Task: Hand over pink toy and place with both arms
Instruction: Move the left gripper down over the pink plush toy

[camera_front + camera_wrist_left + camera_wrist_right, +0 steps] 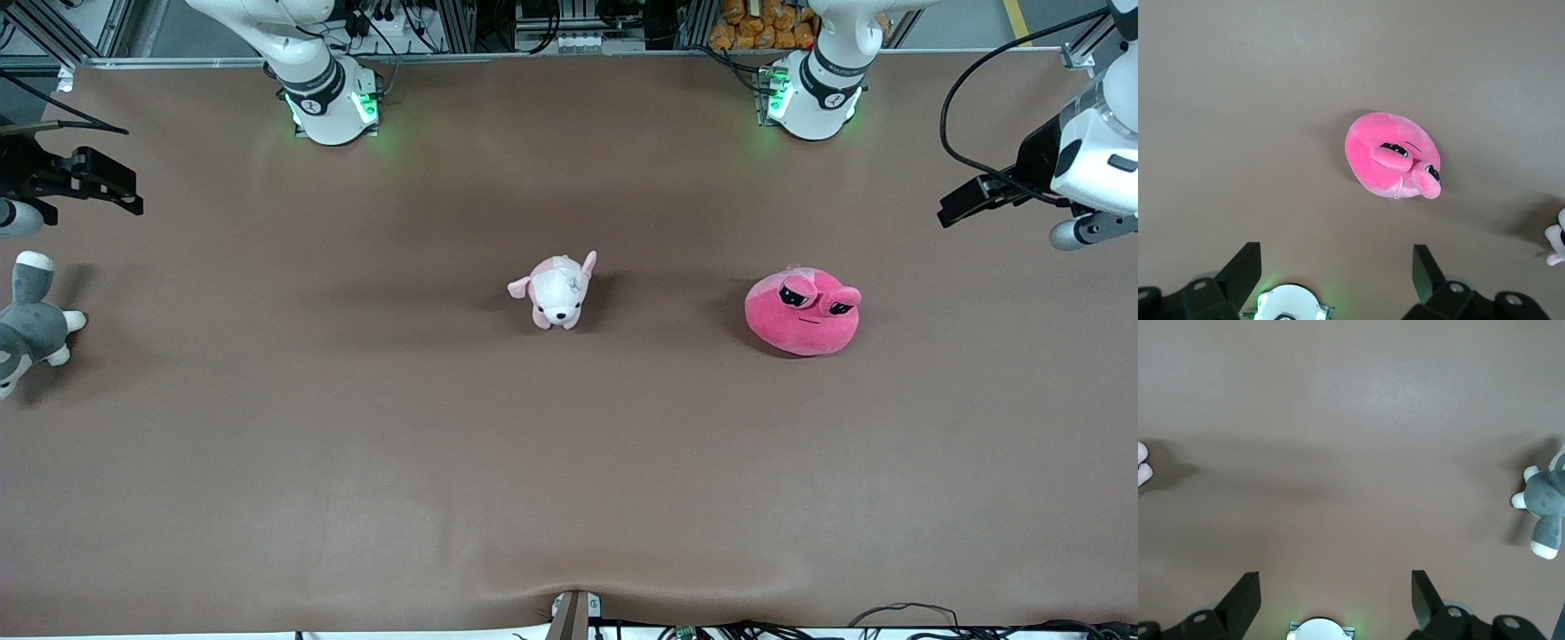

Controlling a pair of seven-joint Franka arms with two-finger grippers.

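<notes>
Brown matting covers the whole table [356, 462], and in the front view 3 plush toys sit on it, well apart from one another. Toward the left arm's end lies the pink toy [804, 314], flat on the mat with its half-lidded eyes turned to the front camera. A small pink-and-white dog plush [557, 292] stands mid-table, and a grey-and-white plush animal [28, 325] lies at the right arm's end. Both arms are drawn back to the table's 2 ends: the left gripper [969, 201] hangs over the mat at its own end, and the right gripper [102, 182] hangs at the other, above the grey plush's end. Neither touches anything.

From the left wrist view, the left gripper [1337, 280] has its 2 fingers spread wide and empty, with the pink toy [1391, 163] lying clear of them on bare mat and the dog plush [1556, 244] only just showing at the edge.

From the right wrist view, the right gripper [1335, 599] is likewise wide apart with nothing in it; the grey-and-white plush animal [1546, 507] lies off to one side.

By my reading no step has begun: the first grasp is not yet made. The left arm is the closer one, so it would need to travel over the pink toy, descend, and close on its soft body before any handover to the waiting right arm.
</notes>
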